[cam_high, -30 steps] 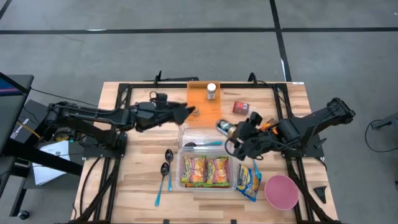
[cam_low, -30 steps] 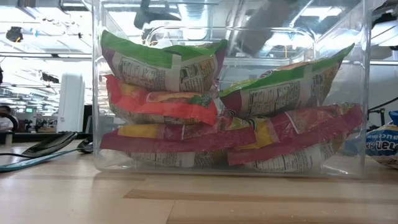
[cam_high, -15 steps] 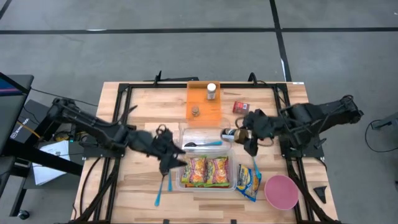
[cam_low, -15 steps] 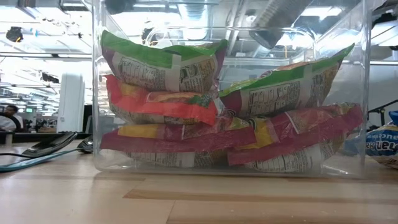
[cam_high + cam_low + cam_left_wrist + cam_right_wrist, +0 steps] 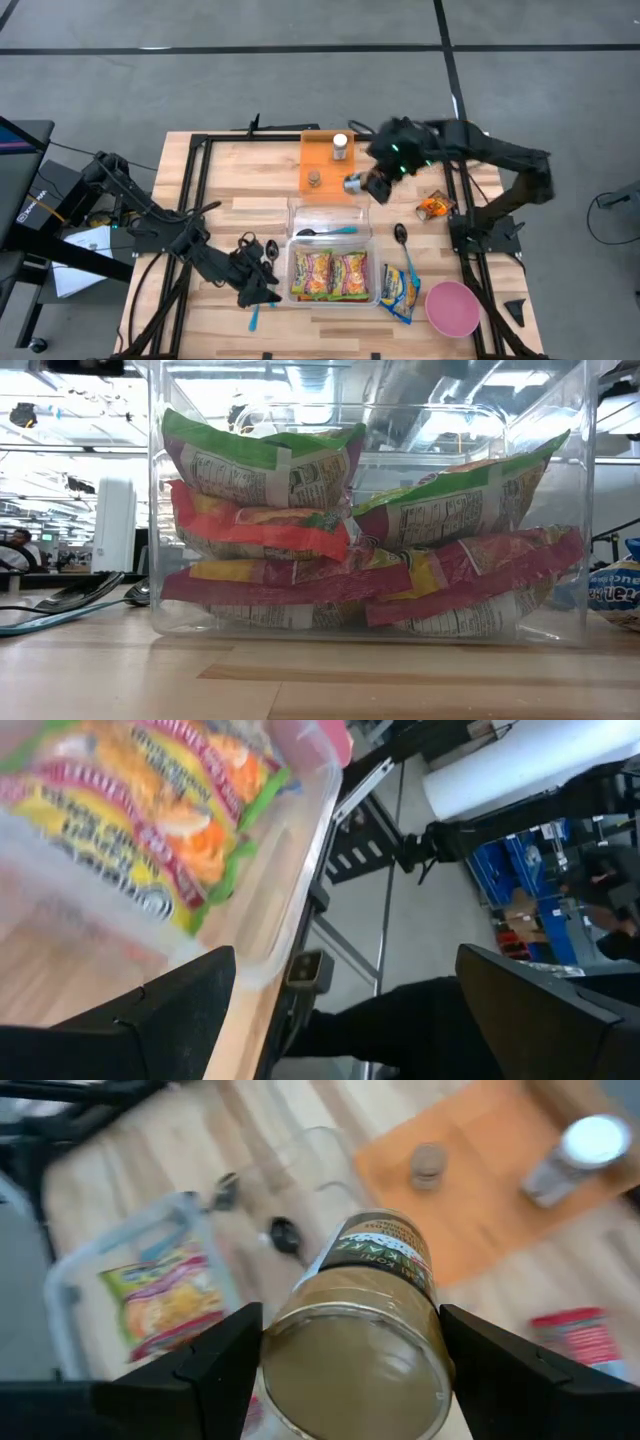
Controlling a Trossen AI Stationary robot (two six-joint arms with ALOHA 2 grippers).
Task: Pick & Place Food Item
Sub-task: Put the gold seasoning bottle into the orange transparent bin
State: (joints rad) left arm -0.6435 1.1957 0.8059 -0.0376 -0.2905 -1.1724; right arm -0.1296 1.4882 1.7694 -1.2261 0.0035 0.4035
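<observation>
My right gripper (image 5: 372,183) is shut on a brown glass jar (image 5: 360,1320) with a dark label. It holds the jar in the air over the right edge of the orange mat (image 5: 326,162). A white-capped shaker (image 5: 341,146) and a small jar (image 5: 314,179) stand on that mat. A clear container (image 5: 333,296) of noodle packets (image 5: 260,470) sits near the front edge. My left gripper (image 5: 264,287) hangs open just left of it, by the dark spoons (image 5: 268,258), with nothing between its fingers (image 5: 150,1020). My right gripper pinches the jar's glass body near its bottom end (image 5: 300,1370) between its two fingers (image 5: 215,1365). The fingers slant down from the table's far right and lie along the jar. The jar is lifted clear and tilted, its lid end (image 5: 350,183) pointing away from the wrist.
A smaller clear tub (image 5: 330,215) with a blue spoon sits behind the noodle container. An orange packet (image 5: 435,206), a black spoon (image 5: 400,235), a blue snack bag (image 5: 398,290) and a pink bowl (image 5: 452,307) lie at the right. A red packet (image 5: 570,1335) lies to the right of the mat.
My left gripper has swung from beside the orange mat toward the near edge and come down left of the noodle container. My right gripper has risen with the jar and carried it from beside the small tub toward the far edge, over the mat's right edge.
</observation>
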